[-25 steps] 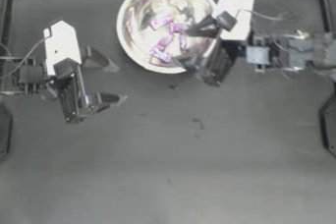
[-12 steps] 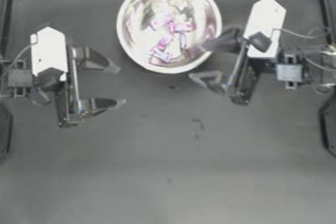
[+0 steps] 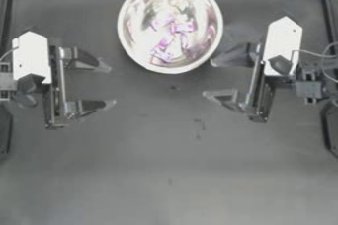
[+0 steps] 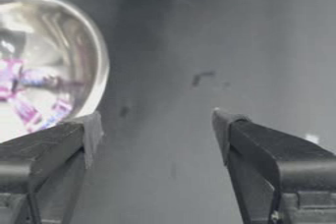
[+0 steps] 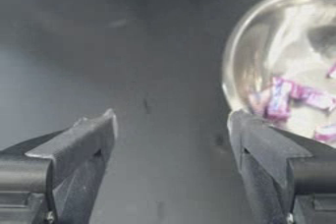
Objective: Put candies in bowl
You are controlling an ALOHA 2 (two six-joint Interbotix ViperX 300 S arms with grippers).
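Bowl (image 3: pixel 170 25) stands at 12 o'clock on the table (image 3: pixel 169 169), with the candies (image 3: pixel 168 39) lying inside it as a pink-white cluster. From above the count is unclear against reflections; the right wrist view resolves separate wrappers (image 5: pixel 281 98). Left gripper (image 3: pixel 92 84) sits at 9 o'clock, fingers apart, nothing between them. Right gripper (image 3: pixel 224 77) sits at 3 o'clock just beside the bowl rim, fingers likewise apart and unloaded.

The dark grey, matte flat table (image 3: pixel 165 169) carries the large round shiny silvery bowl (image 3: pixel 132 46) near its far edge. A few small dark specks (image 3: pixel 198 123) mark its middle.
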